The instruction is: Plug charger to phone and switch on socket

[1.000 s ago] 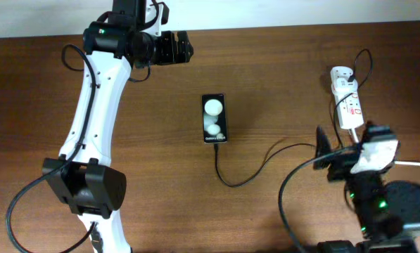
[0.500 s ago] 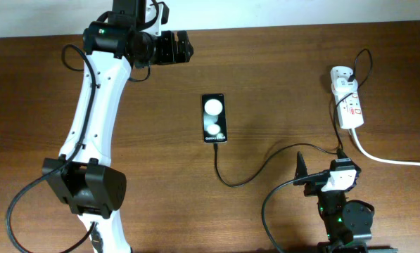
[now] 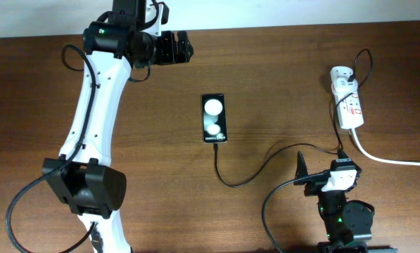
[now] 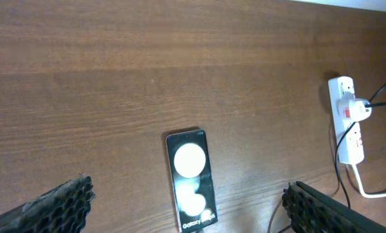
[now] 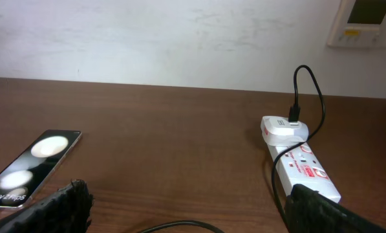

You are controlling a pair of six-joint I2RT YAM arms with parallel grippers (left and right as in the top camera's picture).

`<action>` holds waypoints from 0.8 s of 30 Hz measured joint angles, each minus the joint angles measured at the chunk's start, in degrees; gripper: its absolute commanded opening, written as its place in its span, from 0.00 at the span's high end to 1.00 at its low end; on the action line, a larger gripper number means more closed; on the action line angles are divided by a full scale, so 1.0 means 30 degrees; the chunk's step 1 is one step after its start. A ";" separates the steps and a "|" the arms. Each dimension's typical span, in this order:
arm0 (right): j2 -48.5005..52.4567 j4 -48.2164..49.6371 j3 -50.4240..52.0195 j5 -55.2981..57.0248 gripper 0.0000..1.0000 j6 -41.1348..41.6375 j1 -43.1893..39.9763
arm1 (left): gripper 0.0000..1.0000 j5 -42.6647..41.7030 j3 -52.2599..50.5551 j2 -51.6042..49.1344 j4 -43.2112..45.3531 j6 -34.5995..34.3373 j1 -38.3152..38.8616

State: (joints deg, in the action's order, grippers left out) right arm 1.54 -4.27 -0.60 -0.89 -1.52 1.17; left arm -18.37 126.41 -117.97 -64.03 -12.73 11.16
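The black phone [image 3: 214,118] lies mid-table with two white circles on its face; it also shows in the left wrist view [image 4: 191,180] and the right wrist view [image 5: 31,165]. The thin black charger cable [image 3: 255,169] runs from the phone's near end to a white adapter [image 3: 341,74] on the white socket strip [image 3: 350,107], also seen in the right wrist view [image 5: 306,169]. My left gripper [image 3: 176,48] is open and empty above the table, behind and to the left of the phone. My right gripper [image 3: 315,179] is open and empty near the front edge, below the socket.
The socket's thick white cord [image 3: 389,159] runs off the right edge. The left arm [image 3: 90,112] stretches along the table's left side. A white wall with a wall panel [image 5: 367,22] stands behind the table.
My right arm moved straight down near the front edge a second ago and has held still since. The left arm, phone and cable have not moved.
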 measured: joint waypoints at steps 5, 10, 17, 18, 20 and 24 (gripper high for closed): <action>0.0000 0.0007 0.0000 0.0000 0.01 0.0015 0.0000 | 0.01 0.2849 0.0000 0.0000 -0.0517 0.0415 0.0007; 0.0000 0.0000 0.0000 0.0007 0.01 0.0007 0.0000 | 0.01 0.3504 -0.2186 0.0612 0.3555 0.3031 0.0765; -0.0073 -0.0007 -0.0007 0.0015 0.01 0.0000 0.0000 | 0.01 0.3118 -1.7631 0.8087 1.5497 0.4262 0.0525; -0.0073 -0.0007 -0.0007 0.0007 0.01 0.0007 0.0000 | 0.01 0.3118 -1.9416 0.9493 1.6713 0.4269 0.0277; -0.0080 -0.0007 -0.0007 0.0022 0.01 0.0007 0.0000 | 0.01 0.3118 -2.4582 1.3034 2.0240 0.4328 -0.0393; -0.0102 -0.0007 -0.0007 0.0022 0.01 0.0015 0.0000 | 0.01 0.3126 -3.2377 1.9125 2.4130 0.4335 -0.1428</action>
State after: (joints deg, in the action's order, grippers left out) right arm 1.23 -4.29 -0.62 -0.82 -1.48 1.17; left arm -8.99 29.28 -60.60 8.36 0.27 6.87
